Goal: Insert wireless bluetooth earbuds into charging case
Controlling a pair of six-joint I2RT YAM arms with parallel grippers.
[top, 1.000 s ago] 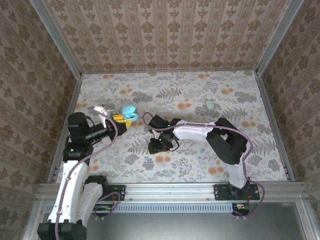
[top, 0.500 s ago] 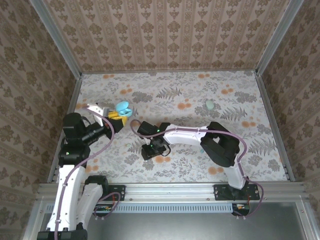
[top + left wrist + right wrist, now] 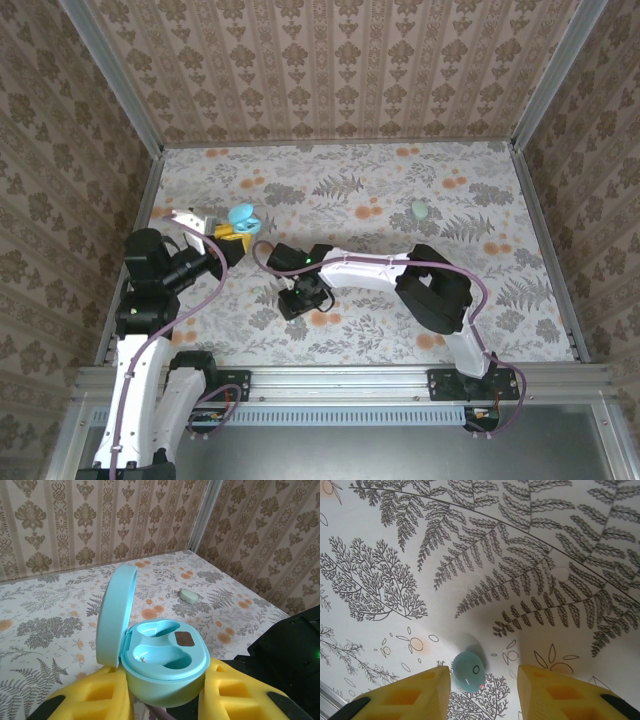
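Over the flowered table (image 3: 400,180), the left gripper (image 3: 232,236) hangs near the left edge, toward the far side. It is clamped tight on the case (image 3: 165,665), which sits upright with its lid swung open. The right gripper (image 3: 303,298) points down left of the middle, nearer the near edge, its jaws parted either side of one earbud (image 3: 468,672) that lies on the table between them, closer to one jaw, while the other earbud (image 3: 420,209) lies well apart, right of the middle, under the right arm.
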